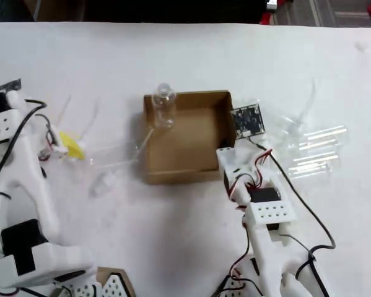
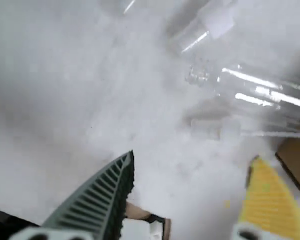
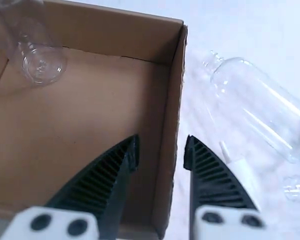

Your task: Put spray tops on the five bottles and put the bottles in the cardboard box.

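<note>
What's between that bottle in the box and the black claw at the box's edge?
Just bare floor of the cardboard box lies between the bottle and the right gripper, seen in the right wrist view.

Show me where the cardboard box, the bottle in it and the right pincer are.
cardboard box (image 1: 191, 145), high view, bare floor.
bottle (image 1: 164, 108), high view, body.
right pincer (image 3: 161, 149), right wrist view, between fingertips.

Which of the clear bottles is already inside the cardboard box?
The bottle in the cardboard box's far left corner; the other bottles lie outside it on the table.

Overhead, two wrist close-ups, box (image 1: 188, 139) shared
</note>
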You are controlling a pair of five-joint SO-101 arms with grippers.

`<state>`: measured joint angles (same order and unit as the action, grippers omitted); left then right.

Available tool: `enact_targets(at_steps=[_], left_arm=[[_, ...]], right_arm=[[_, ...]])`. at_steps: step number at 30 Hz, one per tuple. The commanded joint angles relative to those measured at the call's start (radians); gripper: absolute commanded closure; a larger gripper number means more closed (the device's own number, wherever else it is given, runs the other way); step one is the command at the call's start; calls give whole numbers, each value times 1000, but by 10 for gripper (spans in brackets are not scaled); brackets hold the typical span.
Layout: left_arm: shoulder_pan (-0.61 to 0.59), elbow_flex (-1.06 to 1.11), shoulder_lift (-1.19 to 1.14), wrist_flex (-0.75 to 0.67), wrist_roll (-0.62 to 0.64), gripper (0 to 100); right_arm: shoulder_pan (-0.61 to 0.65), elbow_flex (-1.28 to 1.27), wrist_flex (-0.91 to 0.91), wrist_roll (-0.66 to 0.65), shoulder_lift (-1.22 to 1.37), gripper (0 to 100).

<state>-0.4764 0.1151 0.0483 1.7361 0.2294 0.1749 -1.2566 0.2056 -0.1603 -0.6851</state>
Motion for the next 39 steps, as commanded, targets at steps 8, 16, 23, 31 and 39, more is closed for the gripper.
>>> enact_targets(at_steps=[8, 16, 23, 31, 39], left_arm=[[128, -52, -197, -38, 341, 532], [120, -127, -384, -38, 453, 531], [122, -256, -564, -55, 453, 531], [140, -434, -720, 20, 453, 532], [162, -532, -797, 44, 511, 569]], right_arm=[[7, 5, -18, -9, -18, 865], [7, 5, -21, -9, -18, 865], [7, 5, -22, -9, -19, 865], [8, 5, -22, -9, -19, 865], [8, 5, -22, -9, -21, 865]])
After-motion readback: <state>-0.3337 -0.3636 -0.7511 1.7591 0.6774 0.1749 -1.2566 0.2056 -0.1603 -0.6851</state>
